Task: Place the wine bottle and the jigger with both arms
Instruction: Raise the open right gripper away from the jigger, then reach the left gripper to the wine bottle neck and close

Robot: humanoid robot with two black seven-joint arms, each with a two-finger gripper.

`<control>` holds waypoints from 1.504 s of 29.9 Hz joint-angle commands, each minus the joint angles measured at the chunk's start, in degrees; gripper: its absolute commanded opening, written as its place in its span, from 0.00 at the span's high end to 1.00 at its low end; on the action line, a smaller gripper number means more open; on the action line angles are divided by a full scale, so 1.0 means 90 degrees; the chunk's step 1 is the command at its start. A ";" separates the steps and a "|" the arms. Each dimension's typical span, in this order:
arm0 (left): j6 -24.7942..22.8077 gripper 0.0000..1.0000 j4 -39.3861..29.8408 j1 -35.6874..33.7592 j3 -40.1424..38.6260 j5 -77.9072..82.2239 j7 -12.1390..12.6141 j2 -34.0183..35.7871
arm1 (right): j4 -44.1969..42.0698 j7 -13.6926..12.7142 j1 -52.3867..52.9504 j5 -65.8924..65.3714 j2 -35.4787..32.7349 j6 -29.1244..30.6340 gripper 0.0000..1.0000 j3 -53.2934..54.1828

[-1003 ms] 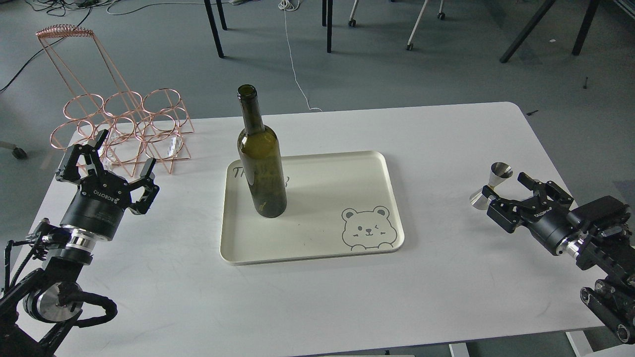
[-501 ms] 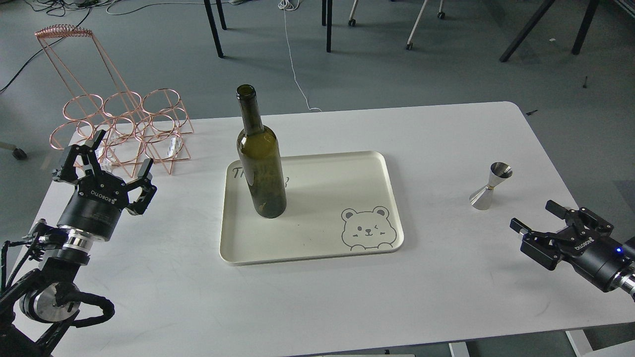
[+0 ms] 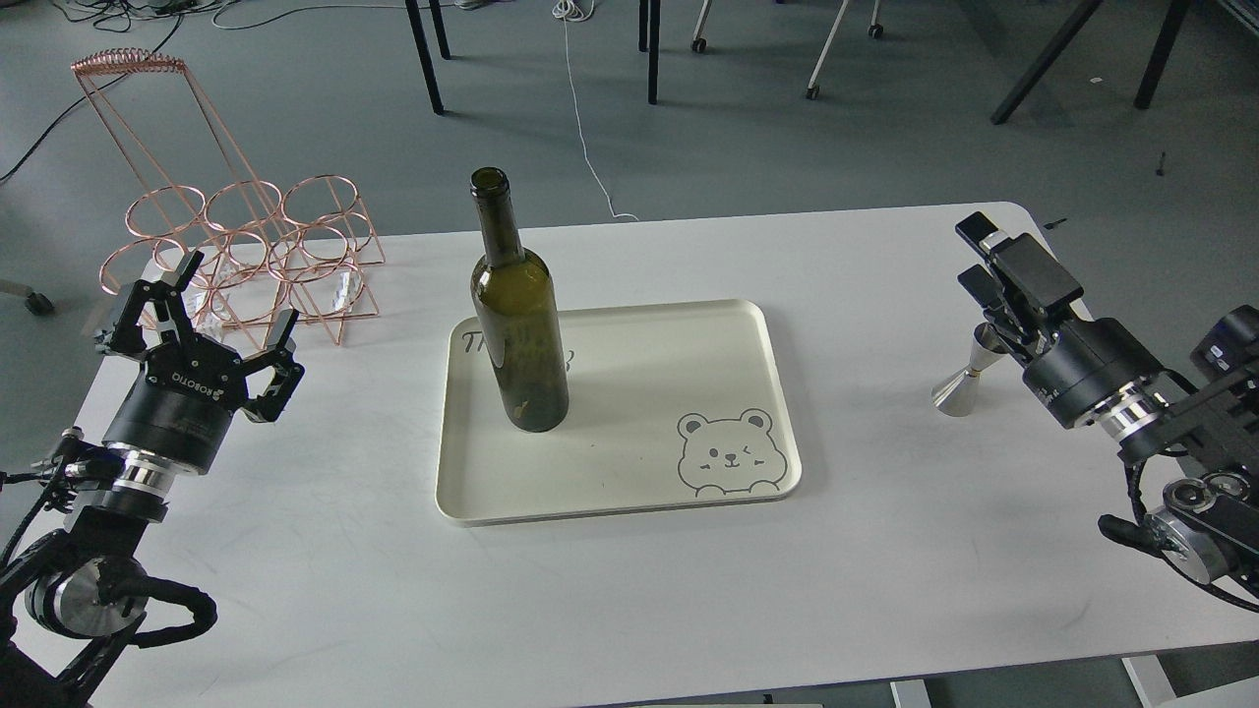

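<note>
The wine bottle, dark olive-green with no label, stands upright on the left part of a cream tray. The steel jigger stands on the white table to the right of the tray; its upper cup is partly hidden behind my right gripper. My right gripper is raised just above and to the right of the jigger, fingers spread, holding nothing. My left gripper is open and empty at the table's left, well away from the bottle.
A copper wire bottle rack stands at the back left, just behind my left gripper. The tray has a bear drawing at its front right. Chair and table legs stand on the floor beyond the table's far edge.
My right gripper swung back from the front right, rose, and now stands over the jigger's right side. My left gripper drifted slightly left. Bottle and jigger have not moved.
</note>
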 commanded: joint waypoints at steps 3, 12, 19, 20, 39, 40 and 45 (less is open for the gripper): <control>0.0000 0.01 0.0003 0.0002 0.0001 0.0009 -0.0008 0.0018 | -0.0903 0.0001 0.0889 0.1911 0.0928 0.0325 0.02 0.0016; 0.0000 0.01 -0.0026 -0.0008 -0.0009 0.0135 -0.0018 0.0106 | -0.3249 -0.0443 0.1222 0.3328 0.1829 0.3808 0.01 0.0163; 0.0000 0.01 -0.0640 0.0002 -0.0068 0.1491 -0.0024 0.0691 | -0.3396 -0.0864 0.0959 0.3378 0.1966 0.4355 0.01 0.0056; 0.0000 0.01 -0.0728 0.0002 -0.0126 0.1793 -0.0024 0.0799 | -0.3415 -0.0864 0.0939 0.3378 0.1966 0.4355 0.01 0.0056; 0.1401 0.01 -0.2936 -0.0632 -0.0966 0.9331 -0.0024 0.2216 | -0.3377 -0.0805 0.0822 0.3358 0.1937 0.4355 0.01 0.0124; 0.1470 0.01 -0.2936 -0.0720 -0.0966 0.9741 -0.0024 0.2196 | -0.3377 -0.0805 0.0792 0.3358 0.1946 0.4355 0.01 0.0124; 0.1705 0.01 -0.2917 -0.1130 -0.0723 1.1170 -0.0024 0.2031 | -0.3367 -0.0805 0.0773 0.3358 0.1898 0.4355 0.01 0.0124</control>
